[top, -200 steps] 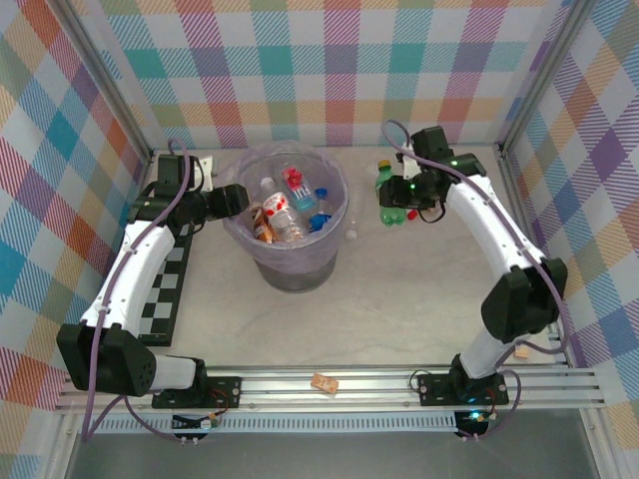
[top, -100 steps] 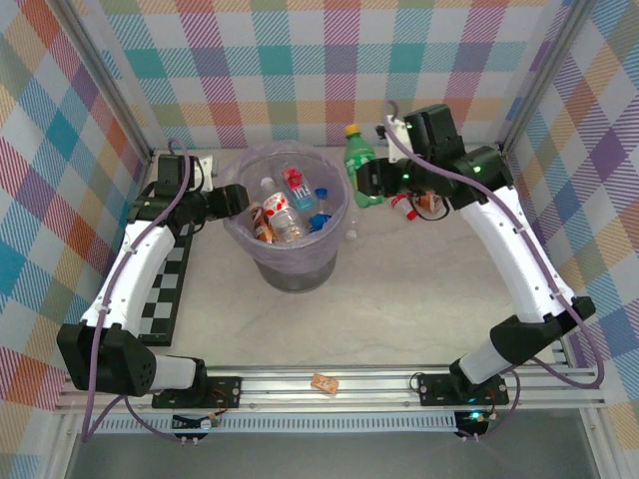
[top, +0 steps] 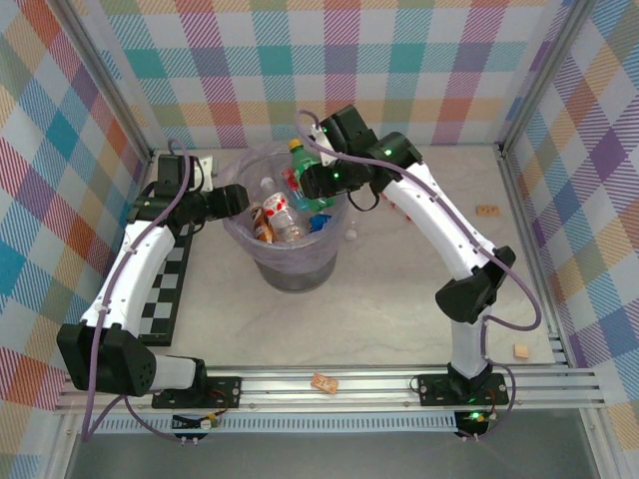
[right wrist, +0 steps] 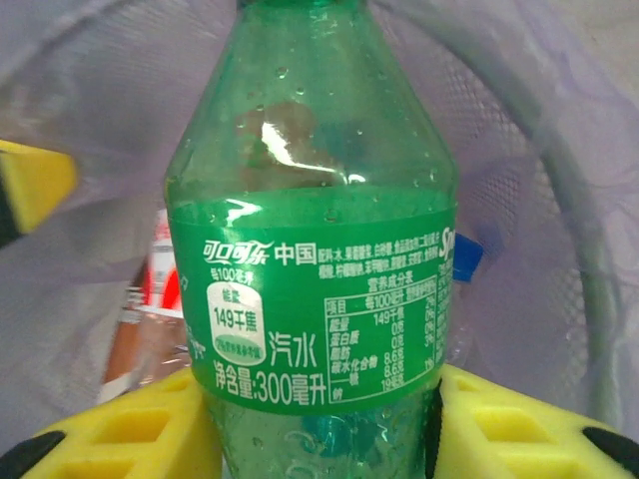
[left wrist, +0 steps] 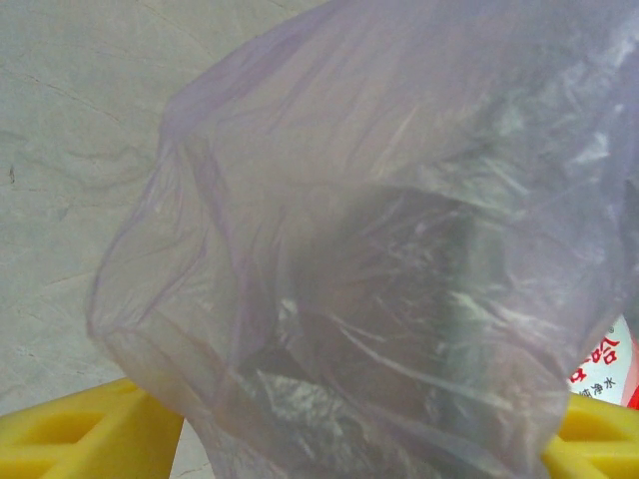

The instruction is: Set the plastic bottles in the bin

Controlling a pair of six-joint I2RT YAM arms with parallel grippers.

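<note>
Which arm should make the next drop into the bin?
Right. The right pincer grips the green bottle above the bin. The left pincer sits at the bin's rim against the liner, holding no bottle.

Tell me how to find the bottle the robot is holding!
Find the grey bin with the lilac bag. Over its far rim the right gripper holds one bottle. It is green with a yellow cap, while the bottles inside are clear or brown.

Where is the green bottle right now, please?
In the top view, the green bottle hangs over the far right of the bin, held in the right tool. The right wrist view shows it clamped between the yellow fingers.
</note>
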